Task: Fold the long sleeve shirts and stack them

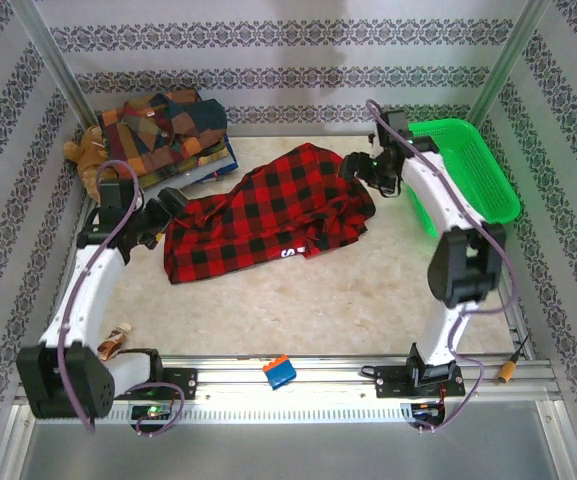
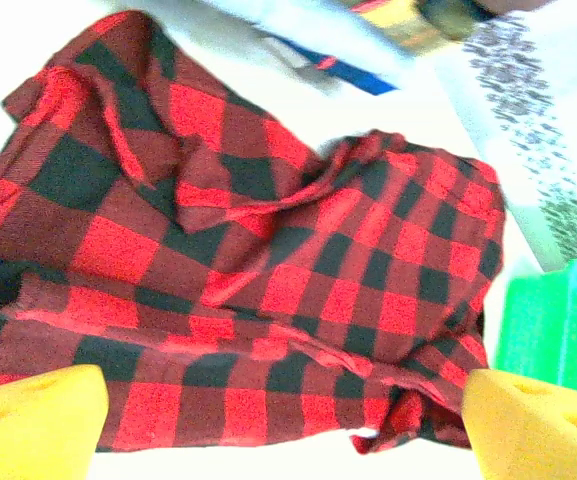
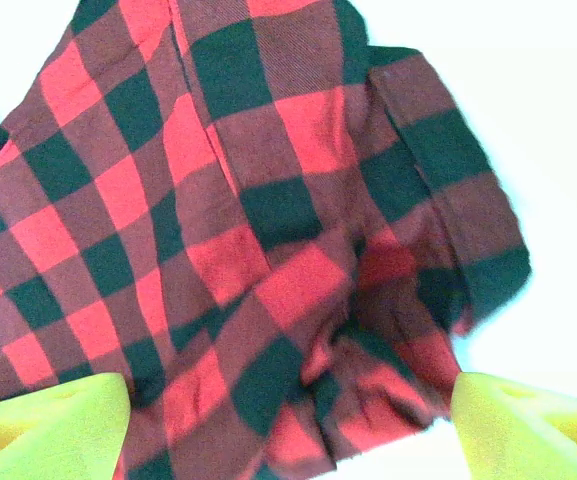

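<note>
The left gripper (image 1: 165,212) sits at the left edge of the red-and-black shirt (image 1: 268,212), jaws spread wide and gripping nothing. From its wrist the yellow fingertips (image 2: 38,420) stand in the two bottom corners, with crumpled cloth above them. The right gripper (image 1: 360,166) is at the shirt's upper right corner, equally wide, also with nothing held. The shirt lies rumpled and unfolded in the middle of the table (image 1: 368,300), with white lettering (image 1: 288,252) near its lower edge. In the upper left of the frame sits a stack of folded plaid shirts (image 1: 163,130), a teddy bear (image 1: 86,152) just left of it. A green basket (image 1: 468,165) is at the upper right.
</note>
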Motion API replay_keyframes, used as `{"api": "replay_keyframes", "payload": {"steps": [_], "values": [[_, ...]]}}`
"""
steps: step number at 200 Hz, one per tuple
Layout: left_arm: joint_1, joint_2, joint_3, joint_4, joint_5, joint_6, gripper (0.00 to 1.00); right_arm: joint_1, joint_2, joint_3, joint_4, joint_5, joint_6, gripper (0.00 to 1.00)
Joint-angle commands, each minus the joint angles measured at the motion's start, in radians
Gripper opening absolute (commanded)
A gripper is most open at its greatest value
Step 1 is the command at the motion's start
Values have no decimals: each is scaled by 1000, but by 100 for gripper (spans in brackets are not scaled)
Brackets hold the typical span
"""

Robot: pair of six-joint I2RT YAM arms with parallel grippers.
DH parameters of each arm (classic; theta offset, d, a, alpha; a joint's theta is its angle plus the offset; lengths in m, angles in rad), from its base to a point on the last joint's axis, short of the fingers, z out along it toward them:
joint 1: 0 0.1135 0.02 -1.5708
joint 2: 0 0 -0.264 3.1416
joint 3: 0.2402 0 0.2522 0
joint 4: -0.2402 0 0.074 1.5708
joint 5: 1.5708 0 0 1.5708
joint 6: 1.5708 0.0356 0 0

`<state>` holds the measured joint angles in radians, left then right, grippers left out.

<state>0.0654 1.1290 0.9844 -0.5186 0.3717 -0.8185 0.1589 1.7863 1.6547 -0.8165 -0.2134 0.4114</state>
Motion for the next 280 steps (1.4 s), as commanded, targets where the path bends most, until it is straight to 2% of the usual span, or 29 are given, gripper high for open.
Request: {"api": "replay_keyframes", "payload": {"steps": [1, 22, 45, 70, 94, 124, 209, 228, 259, 280], "values": [[-59, -38, -8, -83, -14, 63, 92, 13, -143, -192, 33, 19, -37, 83], [-179, -7, -31, -24, 15, 88, 90, 119, -227, -352, 67, -5, -51, 79], [-294, 72, -60, 54, 25, 102, 85, 269, -223, -470, 131, 30, -5, 72], [-356, 169, -70, 112, 18, 116, 79, 406, -160, -513, 205, 123, 35, 65], [-376, 268, -73, 166, 29, 118, 78, 465, -85, -504, 254, 214, 68, 59], [-386, 355, -73, 209, 11, 117, 77, 487, -26, -474, 291, 300, 94, 54], [-386, 458, -120, 251, -52, 96, 76, 484, 99, -414, 297, 369, 175, 39], [-385, 466, -132, 256, -61, 97, 76, 482, 97, -415, 292, 395, 192, 30], [-377, 486, -151, 261, -70, 89, 75, 480, 86, -419, 269, 420, 196, 8], [-357, 503, -169, 266, -67, 54, 74, 474, 44, -439, 261, 424, 193, 0]]}}
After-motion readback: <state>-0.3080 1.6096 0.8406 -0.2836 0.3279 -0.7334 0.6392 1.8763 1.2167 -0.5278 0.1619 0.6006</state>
